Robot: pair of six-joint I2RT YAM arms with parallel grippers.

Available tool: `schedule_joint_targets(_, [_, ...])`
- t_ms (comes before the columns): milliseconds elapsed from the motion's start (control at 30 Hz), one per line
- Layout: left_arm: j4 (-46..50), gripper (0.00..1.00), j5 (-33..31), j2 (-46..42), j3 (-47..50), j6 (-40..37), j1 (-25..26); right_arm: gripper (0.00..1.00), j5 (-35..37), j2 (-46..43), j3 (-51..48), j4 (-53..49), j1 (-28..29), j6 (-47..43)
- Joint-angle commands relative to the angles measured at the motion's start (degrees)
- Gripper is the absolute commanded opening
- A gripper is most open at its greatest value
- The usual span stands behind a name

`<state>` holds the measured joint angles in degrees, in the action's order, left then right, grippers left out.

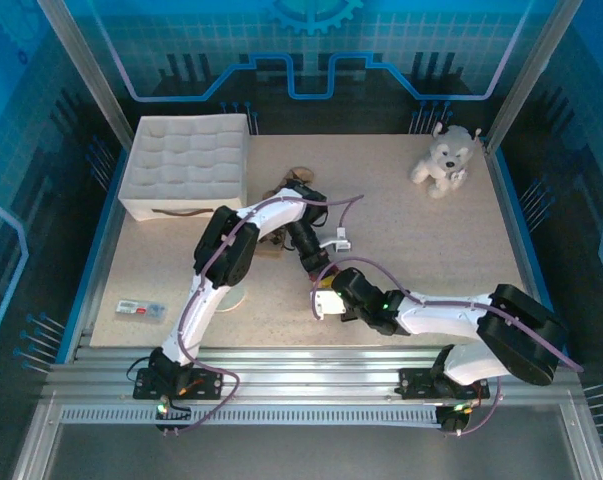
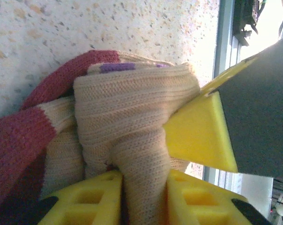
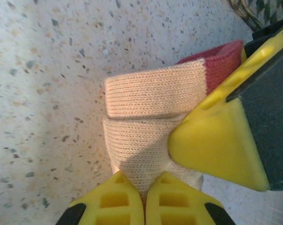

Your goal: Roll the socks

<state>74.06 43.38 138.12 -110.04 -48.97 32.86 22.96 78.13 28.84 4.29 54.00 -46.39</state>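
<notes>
Overhead, going left to right: a white padded box [image 1: 189,160] with a quilted top is sitting at the far left corner of the table [image 1: 401,240]; a small flat packet [image 1: 141,309] is lying near the left front edge; the left gripper [image 1: 307,255] and right gripper [image 1: 325,298] are meeting nose to nose near the middle of the speckled, stone-look surface; a grey-white plush dog [image 1: 443,158] is sitting upright at the far right. From up here the arms are hiding what the grippers are holding.

The left wrist camera is supplying that: the tan sock [image 2: 132,117], ribbed knit with dark red sections and a short purple mark, is bunching into thick folds on the table; the left gripper's yellow fingers [image 2: 85,204] are opening around a fold of it at the bottom of the frame; a yellow wedge-shaped finger of the other gripper is pressing in from the right.

The right wrist camera is showing the same sock folded into two neat tan layers with a red end behind; the right gripper's yellow, hollow-celled fingers [image 3: 110,204] are pinching the lower layer tightly; at the top right corner a patterned sock [image 3: 261,10], dark and cream, is being cut off by the frame edge, its pattern hard to make out.
</notes>
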Motion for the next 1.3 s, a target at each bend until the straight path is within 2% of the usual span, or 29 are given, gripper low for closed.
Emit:
schedule_joint_targets(0, [-8.5,0.27,2.4,-6.8,5.3,0.2,-2.4,0.0,-8.4,0.2,1.2,-11.1,-1.2,3.8])
schedule_joint_targets(300, [-33.6,0.34,2.4,-21.3,23.0,9.9,-7.6,0.0,-13.9,2.6,3.6,-15.8,-3.3,6.5])
schedule_joint_targets(400, [-47.8,0.34,-0.8,-27.7,32.8,14.8,-8.3,0.0,-16.9,2.7,4.2,-17.0,-4.6,7.8])
schedule_joint_targets(533, [-67.7,0.39,-4.9,-35.5,47.4,17.5,-8.3,0.0,-22.7,3.5,5.9,-19.6,-7.3,9.8])
schedule_joint_targets(667, [-78.9,0.4,-5.2,-40.2,56.7,16.4,-8.0,0.0,-26.8,4.6,7.6,-21.4,-9.7,10.7])
schedule_joint_targets(800, [-88.3,0.42,-5.9,-44.0,65.2,11.2,-6.4,0.0,-30.3,5.9,9.3,-23.3,-11.7,11.1])
schedule_joint_targets(933, [-99.3,0.48,-12.4,-45.9,72.0,9.5,-3.2,0.0,-32.9,7.0,11.0,-25.1,-13.5,11.6])
schedule_joint_targets(1100, [-104.0,0.52,-20.4,-45.9,75.7,4.1,2.3,0.0,-36.0,8.8,13.0,-28.1,-15.7,11.8])
schedule_joint_targets(1267, [-110.2,0.58,-24.2,-46.2,78.2,4.3,3.4,0.0,-37.1,11.3,15.5,-31.1,-17.1,11.6])
